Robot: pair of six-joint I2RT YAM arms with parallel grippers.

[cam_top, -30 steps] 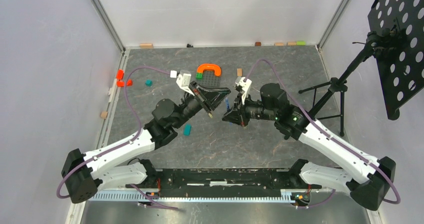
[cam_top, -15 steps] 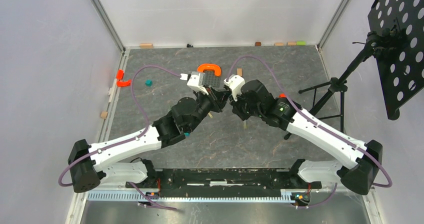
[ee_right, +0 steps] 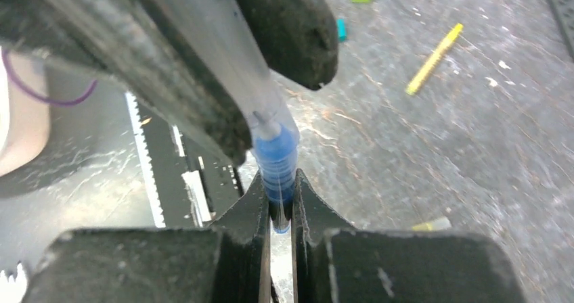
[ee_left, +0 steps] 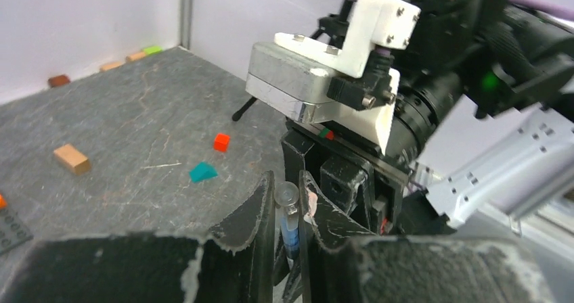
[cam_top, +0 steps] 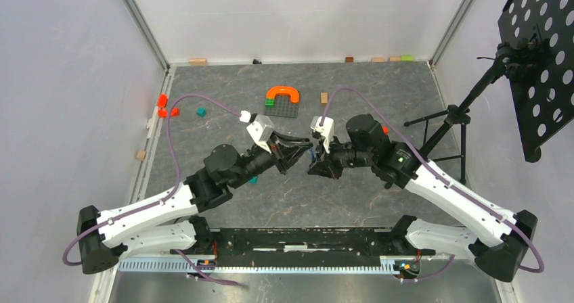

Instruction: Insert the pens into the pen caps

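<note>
Two grippers meet nose to nose above the table (cam_top: 379, 93): your left gripper (ee_left: 288, 184) is clamped on the clear barrel of the blue pen (ee_right: 276, 157), your right gripper (ee_right: 277, 184) pinched on its blue end. The pen's long axis runs straight from one to the other. Whether that end is cap or tip, the fingers hide; a yellow pen (ee_right: 433, 58) lies well apart.

The dark marbled worktop (cam_top: 223, 80) carries a grey studded plate (cam_top: 284, 109) under an orange arch (cam_top: 283, 92) — left of the plate a teal block (cam_top: 201, 112) and red pieces (cam_top: 162, 101), just right a tan block (cam_top: 324, 97) — and, somewhere, a yellow pen (ee_right: 433, 58).
</note>
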